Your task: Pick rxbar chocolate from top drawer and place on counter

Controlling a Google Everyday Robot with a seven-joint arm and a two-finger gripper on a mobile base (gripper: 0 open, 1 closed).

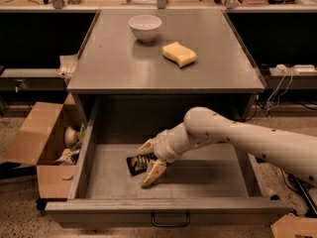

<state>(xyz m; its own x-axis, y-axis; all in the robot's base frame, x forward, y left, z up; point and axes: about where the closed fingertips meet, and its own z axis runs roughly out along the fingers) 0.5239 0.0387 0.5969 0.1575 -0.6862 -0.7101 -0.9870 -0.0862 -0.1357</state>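
The rxbar chocolate (136, 163), a dark flat bar with pale lettering, lies on the floor of the open top drawer (168, 206), left of centre. My gripper (148, 159) is down inside the drawer at the bar's right end. Its pale fingers (154, 172) stand apart, one on the far side and one on the near side of the bar, which rests on the drawer floor. The counter (119, 58) is the grey metal top above the drawer.
A white bowl (144, 27) and a yellow wavy sponge (179, 53) sit on the counter's far half. An open cardboard box (44, 143) with odds and ends stands on the floor left of the drawer. Cables lie at the right.
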